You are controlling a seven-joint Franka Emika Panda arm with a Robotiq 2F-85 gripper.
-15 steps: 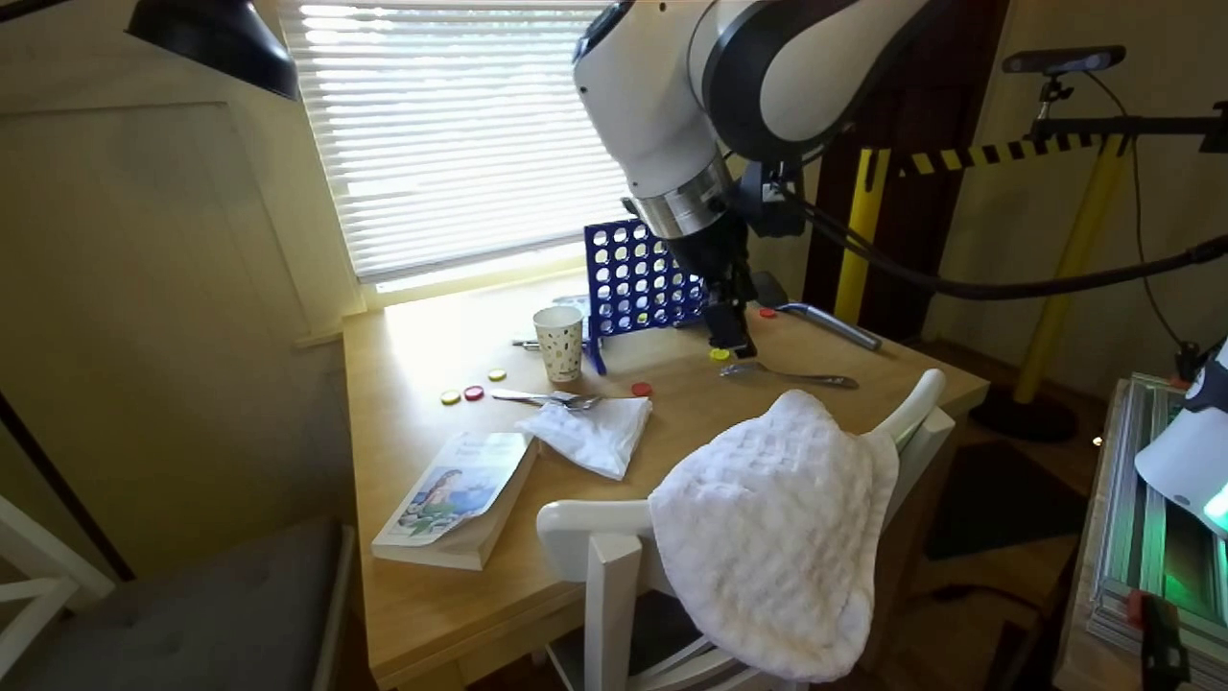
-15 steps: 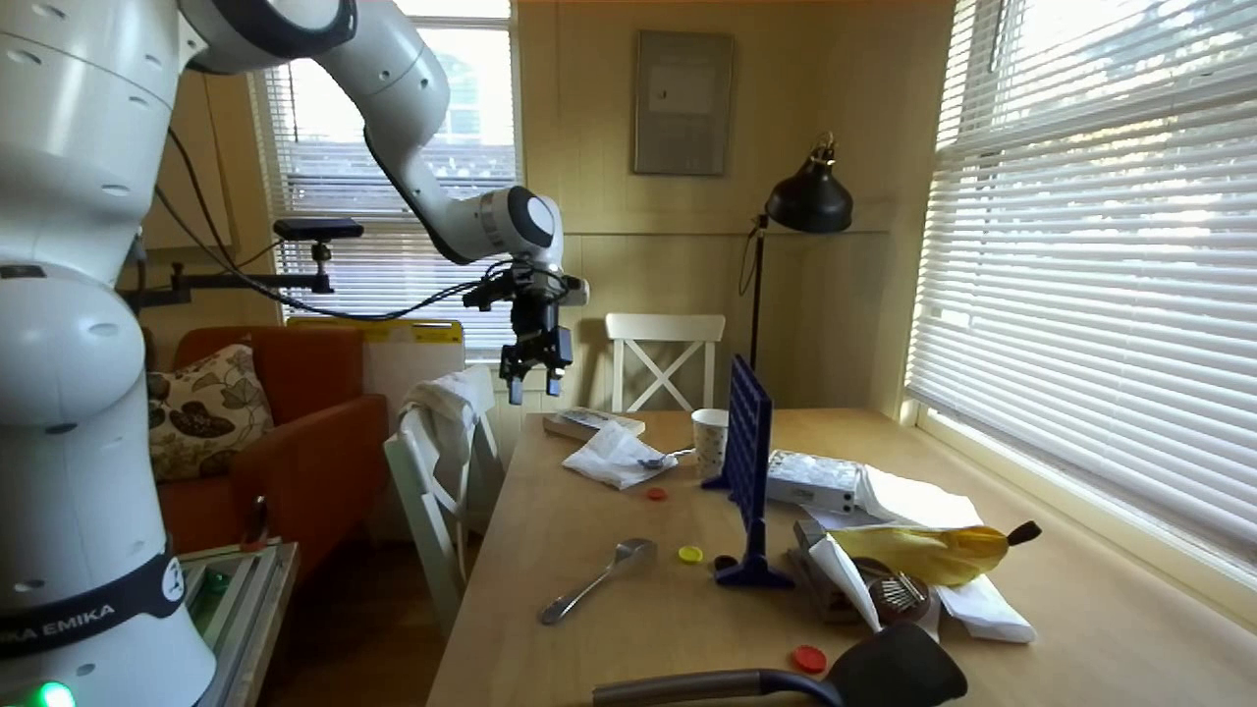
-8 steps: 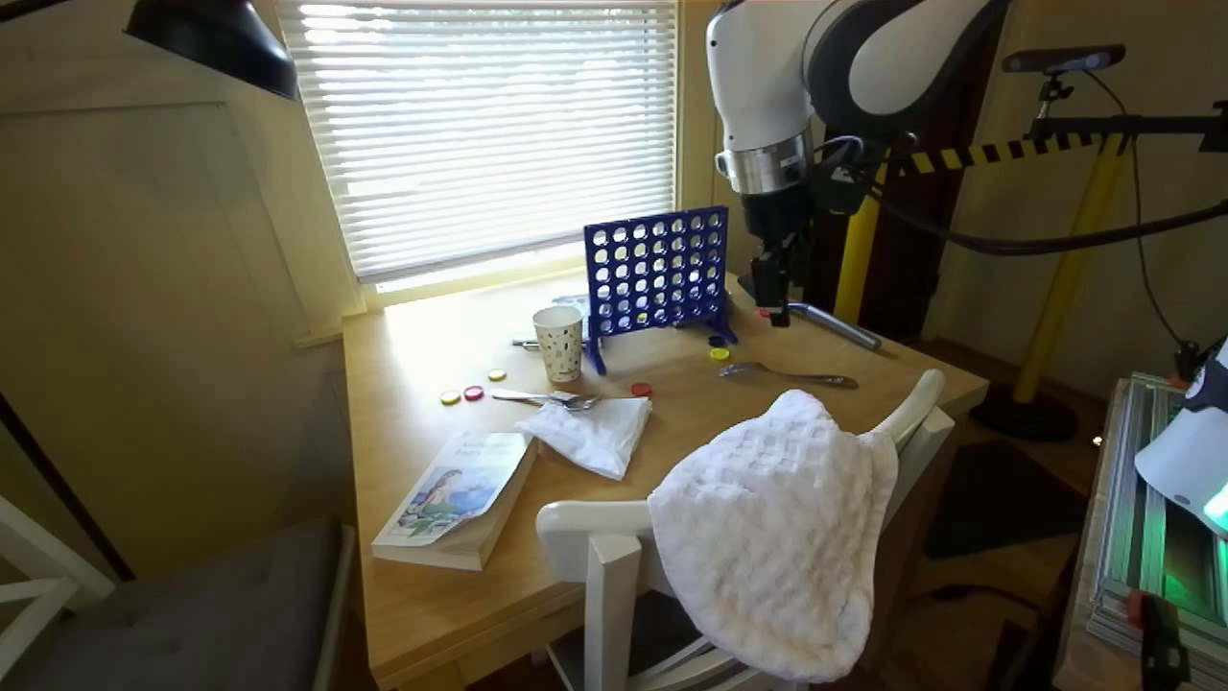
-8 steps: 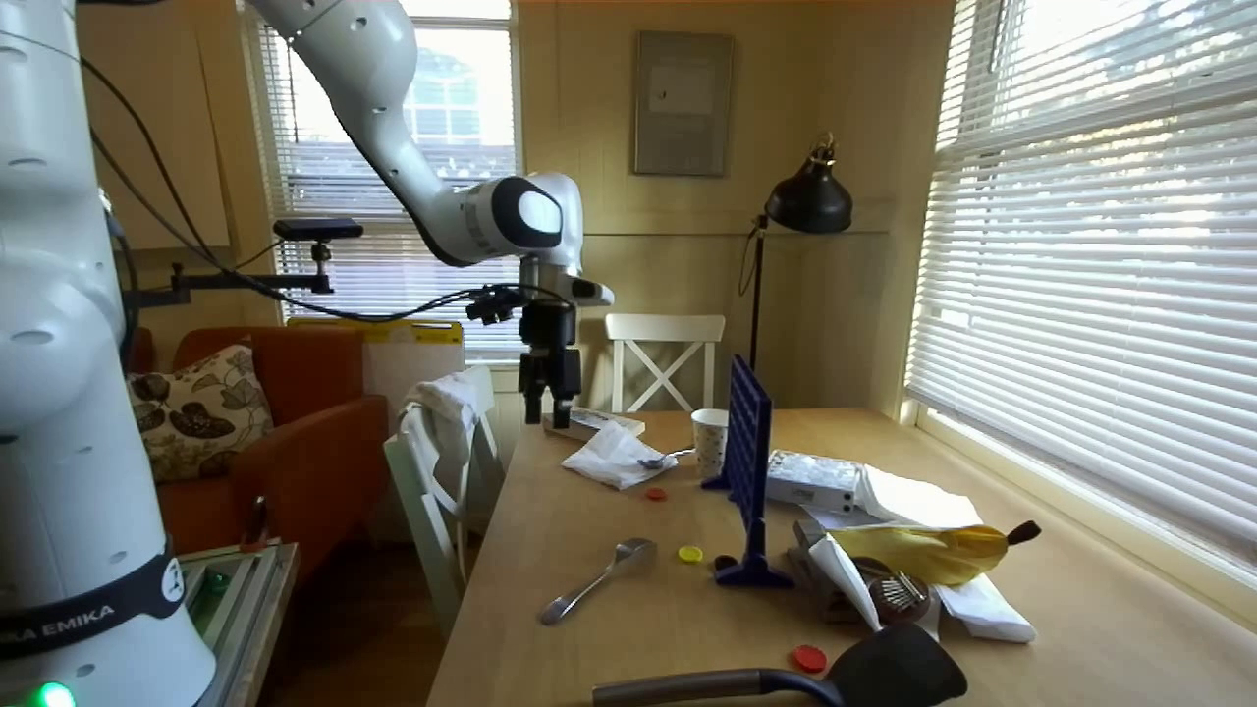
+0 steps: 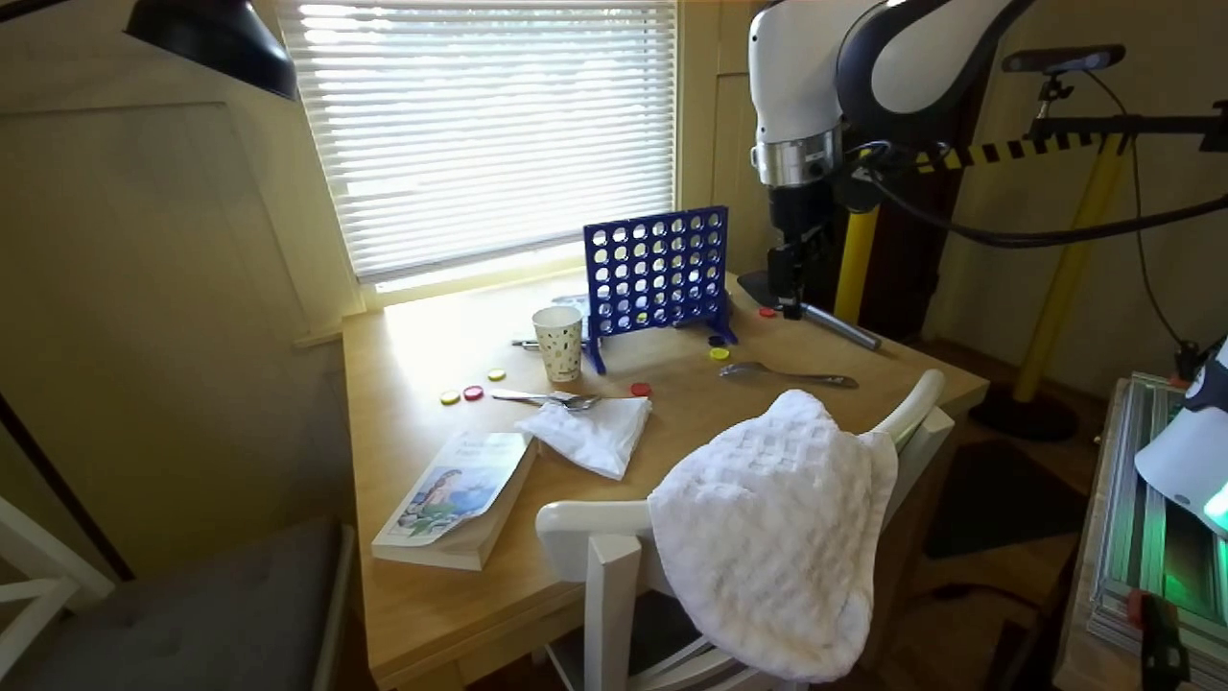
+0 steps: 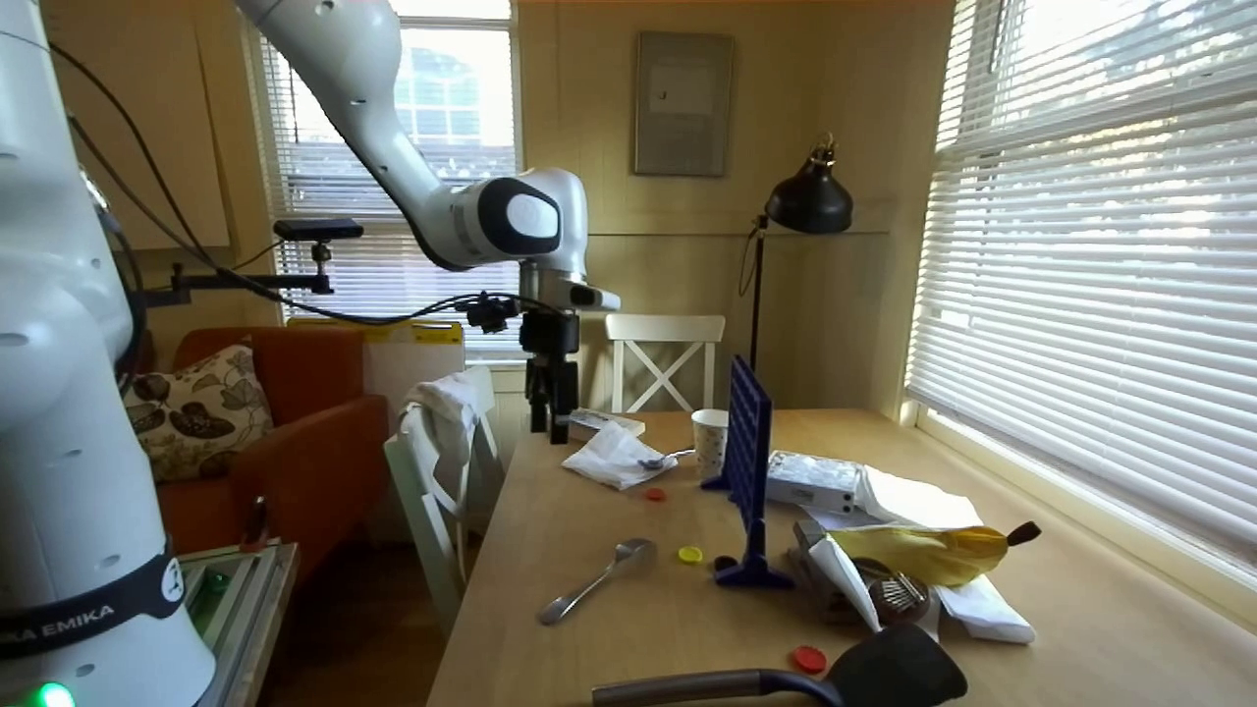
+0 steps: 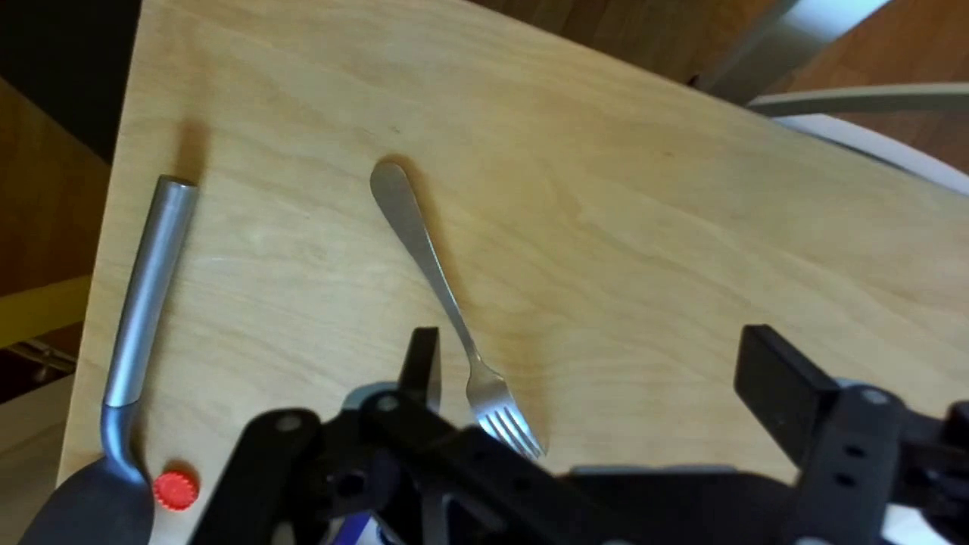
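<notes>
My gripper (image 7: 594, 371) is open and empty above the table. It points down in both exterior views (image 5: 791, 307) (image 6: 550, 432). A silver fork (image 7: 428, 261) lies on the table below it. In the wrist view the fork's neck and head show between the fingers, nearer the left one; its tine tips touch the outline of the gripper linkage. The fork also shows in both exterior views (image 5: 801, 377) (image 6: 597, 581). A spatula with a grey handle (image 7: 151, 291) and a red disc (image 7: 176, 490) lie near the table edge. A blue game rack (image 5: 650, 243) stands nearby.
A yellow disc (image 5: 720, 354) lies near the rack's foot. A paper cup (image 5: 558, 345), white napkin (image 5: 600, 437) and book (image 5: 456, 494) are further along the table. A chair with a white towel (image 5: 777, 537) stands at the edge. A yellow pouch (image 6: 923, 553) lies behind the rack.
The arm has moved right in an exterior view, away from in front of the rack toward the spatula end. The gripper has stayed at nearly the same height and turned. The objects on the table have not moved.
</notes>
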